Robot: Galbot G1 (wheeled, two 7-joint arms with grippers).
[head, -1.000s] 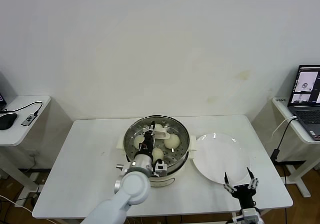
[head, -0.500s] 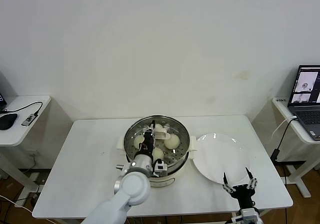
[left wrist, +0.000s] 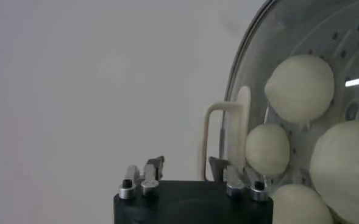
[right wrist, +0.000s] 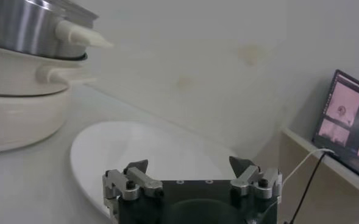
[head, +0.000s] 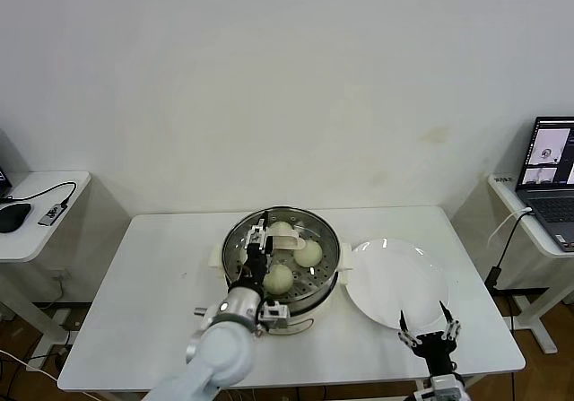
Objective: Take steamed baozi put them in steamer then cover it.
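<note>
The steamer [head: 325,286] stands mid-table with the clear glass cover [head: 314,232] lying on it; the cover's cream-white handle [head: 291,241] is at its centre. Several cream-white baozi [head: 308,253] show through the glass, also in the left wrist view [left wrist: 300,88]. My left gripper [head: 257,239] hovers open over the cover's left part, just short of the handle [left wrist: 237,131], holding nothing; in its own view it [left wrist: 187,165] is empty. My right gripper [head: 429,323] waits open and empty at the table's front right.
A flat white plate [head: 395,280] lies right of the steamer, just ahead of the right gripper [right wrist: 189,164]. A laptop [head: 552,163] is on the right side table, a mouse [head: 13,214] on the left one.
My left gripper has drawn back from the cover's handle towards the left and front, leaving the cover on the steamer. The right arm has barely moved.
</note>
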